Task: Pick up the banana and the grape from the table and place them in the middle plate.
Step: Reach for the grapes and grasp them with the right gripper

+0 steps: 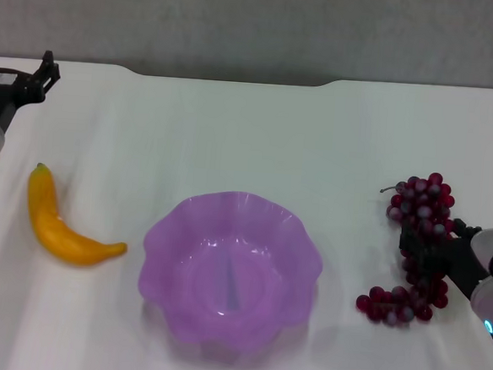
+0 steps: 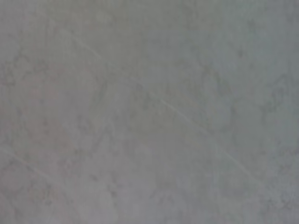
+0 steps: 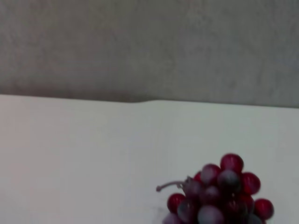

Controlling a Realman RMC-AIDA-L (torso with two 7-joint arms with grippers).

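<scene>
Your right gripper sits low at the right side of the large flat white tabletop, its dark fingers held above the middle of the long bunch of small dark red-purple glossy grapes. Grapes show on both sides of the fingers, and the claw stands wide open, but you cannot tell whether it has closed on the fruit. The bunch lies on the table, its thin stem pointing left at the bunch's far end. In the right wrist view only the far end of the bunch shows, with the white top and a grey wall beyond.

Toward the centre from that claw, close by but not touching the grapes, stands the translucent purple plastic bowl-like dish with the wavy scalloped rim; nothing lies in it.

On the far side of the dish from the claw, the curved yellow-orange banana lies flat on the table.

Your left gripper hangs at the far left corner, well apart from the banana, fingers parted and holding nothing.

You will find no readable writing or labels.
</scene>
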